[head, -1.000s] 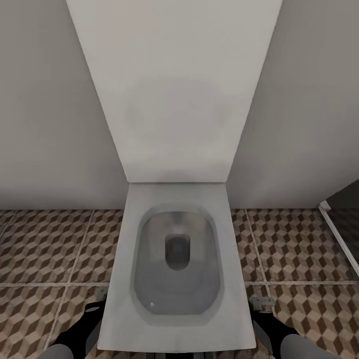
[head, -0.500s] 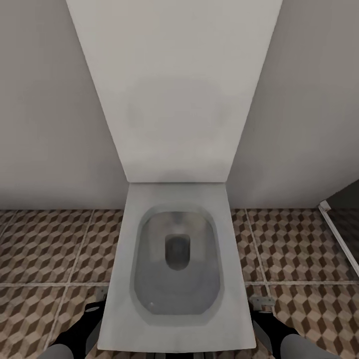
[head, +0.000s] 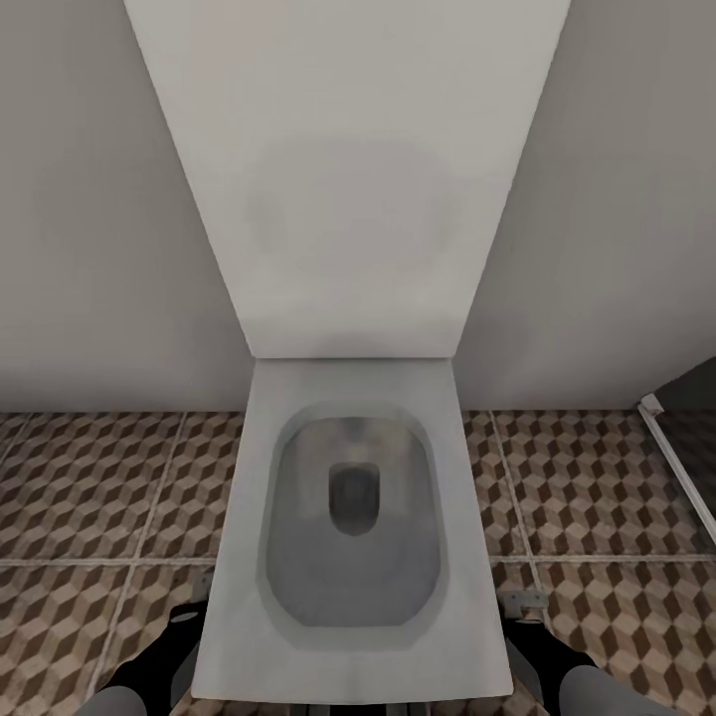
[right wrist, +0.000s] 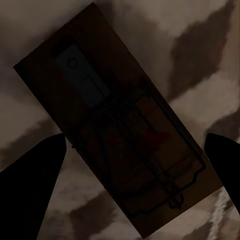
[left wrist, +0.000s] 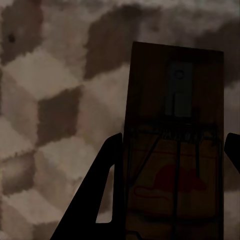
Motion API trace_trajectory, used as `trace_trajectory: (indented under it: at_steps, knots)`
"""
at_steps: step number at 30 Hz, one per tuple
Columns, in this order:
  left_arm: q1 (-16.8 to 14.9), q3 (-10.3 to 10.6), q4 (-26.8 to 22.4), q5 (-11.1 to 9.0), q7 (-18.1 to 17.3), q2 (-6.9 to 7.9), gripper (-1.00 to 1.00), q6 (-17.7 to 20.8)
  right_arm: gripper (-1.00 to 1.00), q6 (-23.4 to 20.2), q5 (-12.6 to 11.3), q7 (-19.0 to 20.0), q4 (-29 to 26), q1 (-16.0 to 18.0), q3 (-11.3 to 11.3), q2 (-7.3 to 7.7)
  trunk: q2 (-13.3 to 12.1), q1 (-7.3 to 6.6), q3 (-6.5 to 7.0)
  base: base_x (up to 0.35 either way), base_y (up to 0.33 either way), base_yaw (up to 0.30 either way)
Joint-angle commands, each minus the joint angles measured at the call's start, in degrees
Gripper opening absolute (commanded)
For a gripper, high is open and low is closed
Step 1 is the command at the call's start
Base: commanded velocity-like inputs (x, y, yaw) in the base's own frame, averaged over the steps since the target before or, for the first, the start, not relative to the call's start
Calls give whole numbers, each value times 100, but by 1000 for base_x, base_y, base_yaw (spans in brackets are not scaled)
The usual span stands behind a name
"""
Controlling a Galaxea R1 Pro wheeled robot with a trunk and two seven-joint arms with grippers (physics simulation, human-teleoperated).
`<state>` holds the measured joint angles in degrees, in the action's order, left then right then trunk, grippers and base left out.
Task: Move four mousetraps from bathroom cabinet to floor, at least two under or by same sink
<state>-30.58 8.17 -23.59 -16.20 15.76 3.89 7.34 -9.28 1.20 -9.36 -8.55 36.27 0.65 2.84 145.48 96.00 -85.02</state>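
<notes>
Directly below the head camera, a white toilet (head: 350, 517) with its lid raised stands against a pale wall (head: 89, 249), the bowl filling the lower centre of the frame. On either side of it spreads the bathroom floor (head: 109, 497), its square tiles printed with brown, beige and white cubes and split by pale grout lines. Both arms sit low at the bottom corners of that frame, dark and grey, beside the toilet's base.

In the left wrist view, a mousetrap (left wrist: 175, 145), a dark-brown wooden slab with wire parts and a red mark, lies flat against the cube pattern between the dark fingers of the left gripper (left wrist: 170, 195); the jaws sit close against its long edges, though whether they clamp it cannot be told.

In the right wrist view, a second mousetrap (right wrist: 120, 125) lies diagonally across the frame on the same tiling. The right gripper (right wrist: 135, 180) stands astride it, its fingertips right at the slab's long edges on both sides.
</notes>
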Motion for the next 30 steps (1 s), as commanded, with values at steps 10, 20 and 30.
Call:
trace_trajectory:
  at_steps: [10, 20, 30]
  knots:
    - [0, 75, 43, -49, 58, 12, -100, 39, -100, -31, -61, -52, 2, -6, -29, -2, 1, 0, -4, 0, 0, 0]
    - [0, 76, 122, -65, -320, 21, -100, 46, -100, -27, -59, -50, 2, -6, -29, -2, 1, 0, -4, 0, 0, 0]
    - [0, 61, 151, -83, -636, 40, -100, 48, -100, -21, -59, -48, 2, -6, -29, -2, 1, 0, -4, 0, 0, 0]
